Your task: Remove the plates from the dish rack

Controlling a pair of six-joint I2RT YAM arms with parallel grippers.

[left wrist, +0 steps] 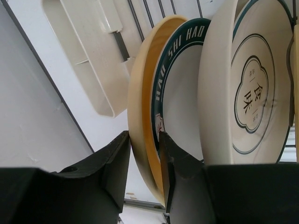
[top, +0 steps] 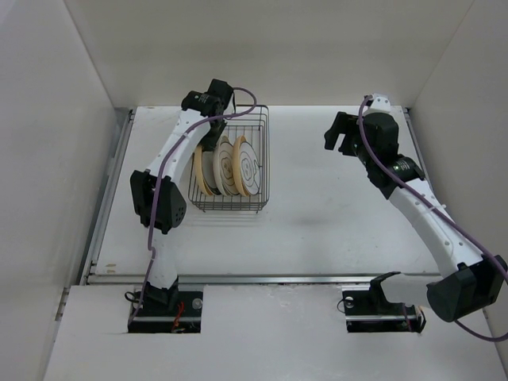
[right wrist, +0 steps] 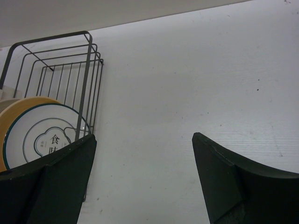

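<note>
1. Left gripper [left wrist: 145, 140]: fingers [left wrist: 114, 163] narrowed onto the rim of the plain yellow-tan round plate [left wrist: 140, 93], one on each face. The overhead view hides this grip.
2. That plate stands upright, leftmost in the black wire dish rack [top: 264, 163], beside a teal-rimmed white plate [left wrist: 182, 102].
3. Right gripper [right wrist: 145, 179]: spread wide, empty, over the white table [right wrist: 187, 70], well apart from the rack.

Plates [top: 230, 165] stand on edge in the dish rack [top: 265, 155], left on the table [top: 333, 230].

Plates [top: 228, 165] upright in wire rack [top: 263, 159]
</note>
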